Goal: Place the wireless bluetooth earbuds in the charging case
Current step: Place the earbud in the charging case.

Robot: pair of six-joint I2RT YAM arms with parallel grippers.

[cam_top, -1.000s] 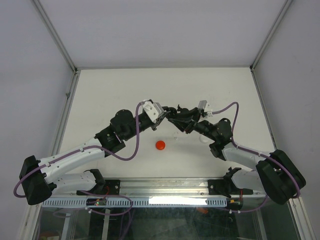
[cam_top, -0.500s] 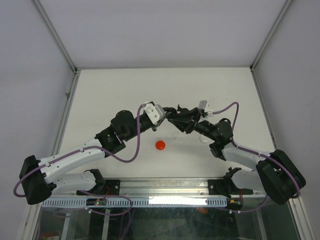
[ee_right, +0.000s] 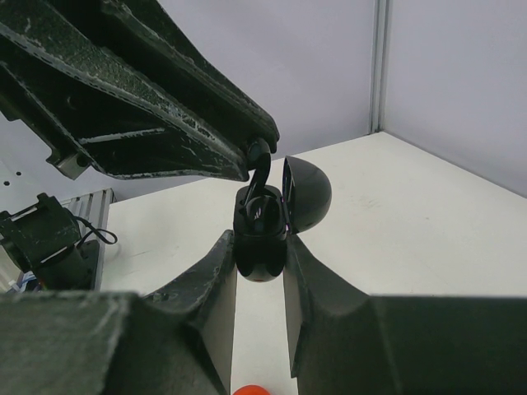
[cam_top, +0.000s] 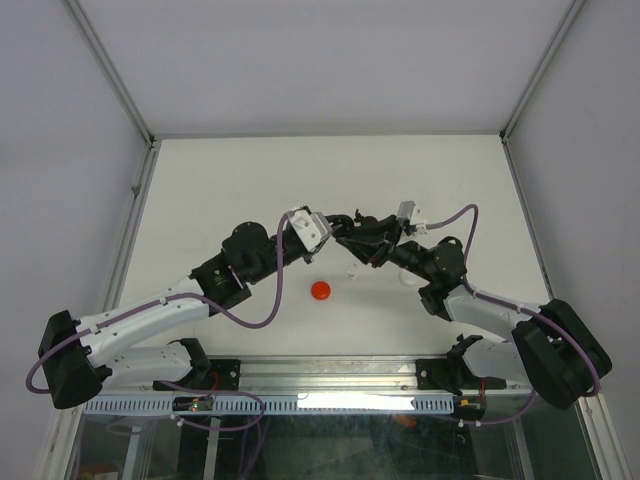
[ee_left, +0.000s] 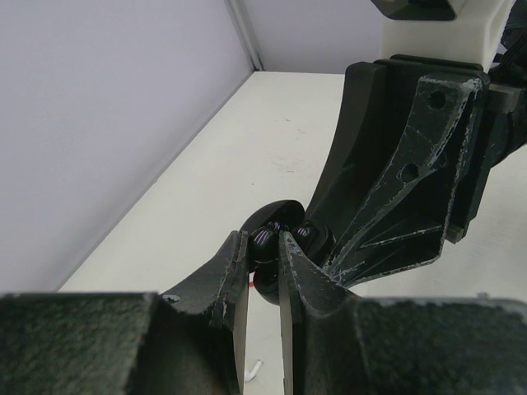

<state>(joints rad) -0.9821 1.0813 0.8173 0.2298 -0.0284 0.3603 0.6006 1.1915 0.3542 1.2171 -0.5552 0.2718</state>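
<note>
Right now you have both arms raised together over the middle of the table (cam_top: 250, 180). The right pincer (ee_right: 259, 243) is clamped around the body of the black charging case (ee_right: 262, 259), whose lid (ee_right: 309, 193) stands open to one side. The left pincer (ee_left: 262, 247) is pinched on a black earbud (ee_right: 260, 169) just above the case mouth, with its stem pointing down into the opening.

By my reading, you are at the seating step, so alignment matters more than speed. Hold the case steady with the right arm and let only the left arm move. Bring the earbud straight down along the line of its stem, because a sideways push could twist the case in its grip or knock the lid. Watch the right wrist view, where the gap between bud and socket is clearest. The left wrist view is crowded by the other arm's finger, and I cannot tell from it which socket the bud sits over.

Release only once the bud rests in its pocket, then lift the left arm straight up, clear of the lid.

A red puck (cam_top: 320, 290) lies on the table below the two arms, so keep your elbows high.
</note>
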